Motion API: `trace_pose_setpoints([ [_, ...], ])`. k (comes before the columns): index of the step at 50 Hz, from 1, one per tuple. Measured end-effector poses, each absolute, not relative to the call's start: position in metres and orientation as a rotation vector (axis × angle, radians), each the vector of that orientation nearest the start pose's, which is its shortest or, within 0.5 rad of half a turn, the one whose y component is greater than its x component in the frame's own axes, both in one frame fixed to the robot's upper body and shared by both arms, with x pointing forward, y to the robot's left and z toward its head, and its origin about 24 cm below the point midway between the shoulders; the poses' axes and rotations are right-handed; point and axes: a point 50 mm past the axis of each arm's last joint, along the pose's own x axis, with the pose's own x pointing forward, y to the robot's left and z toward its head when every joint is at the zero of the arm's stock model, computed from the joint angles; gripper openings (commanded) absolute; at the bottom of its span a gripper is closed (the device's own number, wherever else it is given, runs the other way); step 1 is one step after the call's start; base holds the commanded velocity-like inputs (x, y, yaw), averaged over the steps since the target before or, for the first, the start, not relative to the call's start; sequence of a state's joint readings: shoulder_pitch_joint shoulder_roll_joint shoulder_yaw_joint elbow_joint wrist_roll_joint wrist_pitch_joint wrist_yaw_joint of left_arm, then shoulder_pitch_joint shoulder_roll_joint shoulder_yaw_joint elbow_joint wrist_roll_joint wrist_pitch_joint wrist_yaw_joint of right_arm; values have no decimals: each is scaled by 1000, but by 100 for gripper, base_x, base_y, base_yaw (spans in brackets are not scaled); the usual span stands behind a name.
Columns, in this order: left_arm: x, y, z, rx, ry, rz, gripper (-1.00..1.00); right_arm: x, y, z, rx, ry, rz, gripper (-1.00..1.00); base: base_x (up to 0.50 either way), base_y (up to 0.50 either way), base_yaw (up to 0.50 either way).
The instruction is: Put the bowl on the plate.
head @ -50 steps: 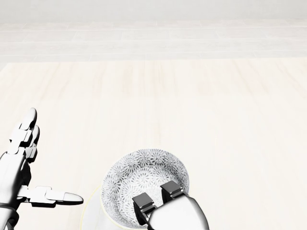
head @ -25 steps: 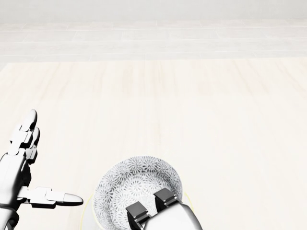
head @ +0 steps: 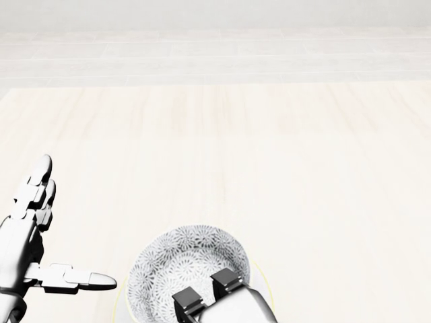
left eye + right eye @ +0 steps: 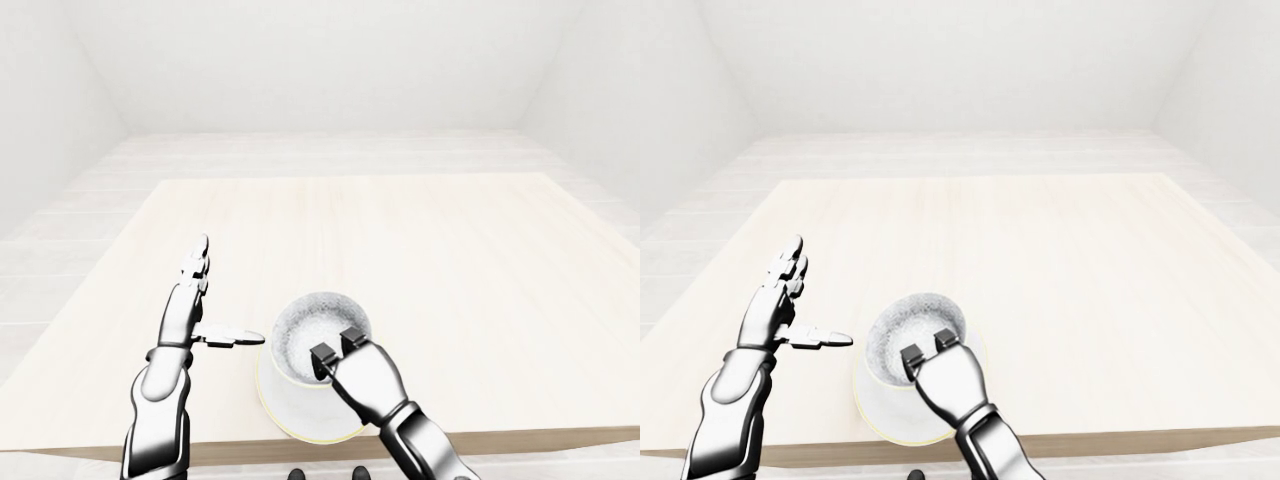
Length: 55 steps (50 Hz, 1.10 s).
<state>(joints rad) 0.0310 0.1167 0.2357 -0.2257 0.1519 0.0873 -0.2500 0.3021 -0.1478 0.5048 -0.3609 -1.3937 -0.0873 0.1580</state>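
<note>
1. The bowl [image 4: 305, 328] is over the plate [image 4: 285, 412], close to the table's [image 4: 470, 270] near edge, the one at the bottom of the left-eye view, and somewhat left of that edge's middle.
2. The bowl is round, so it has no long axis. Its mouth faces up, and its patterned grey-and-white inside is open to the head view.
3. The pale plate shows as a crescent to the left of and below the bowl. Whether the bowl's base touches the plate or hangs just above it cannot be told.
4. The right hand [image 4: 366, 378] pinches the bowl's rim on the side nearest the table's near edge. Two dark-tipped fingers [image 3: 225, 280] hook over the rim into the bowl, and the thumb is hidden under the hand.
5. The left hand [image 4: 188, 308] is spread and holds nothing. Its fingers are straight and point toward the table's far edge, and its thumb sticks out sideways toward the bowl.
6. The left hand is over the table to the left of the plate, with its thumb tip near the plate's rim but apart from the bowl.
</note>
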Motion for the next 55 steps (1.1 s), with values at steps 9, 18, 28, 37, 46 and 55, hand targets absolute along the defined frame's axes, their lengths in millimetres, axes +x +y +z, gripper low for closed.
trace_pose_setpoints([
  [9,240,215,85,298,-72,8,100,168,-57,46,-1376,-290,547,-95,0,0,0],
  [18,242,215,88,301,-83,7,100,168,-57,43,-1373,-277,557,-95,0,0,0],
  [28,243,215,89,301,-88,5,100,167,-59,41,-1375,-271,556,-88,0,0,0],
  [37,243,216,88,301,-83,5,100,166,-59,41,-1384,-278,549,-80,0,0,0],
  [46,243,215,87,299,-78,5,100,165,-59,41,-1386,-279,547,-74,0,0,0],
  [55,243,215,86,300,-77,4,100,164,-60,40,-1391,-278,548,-70,0,0,0],
])
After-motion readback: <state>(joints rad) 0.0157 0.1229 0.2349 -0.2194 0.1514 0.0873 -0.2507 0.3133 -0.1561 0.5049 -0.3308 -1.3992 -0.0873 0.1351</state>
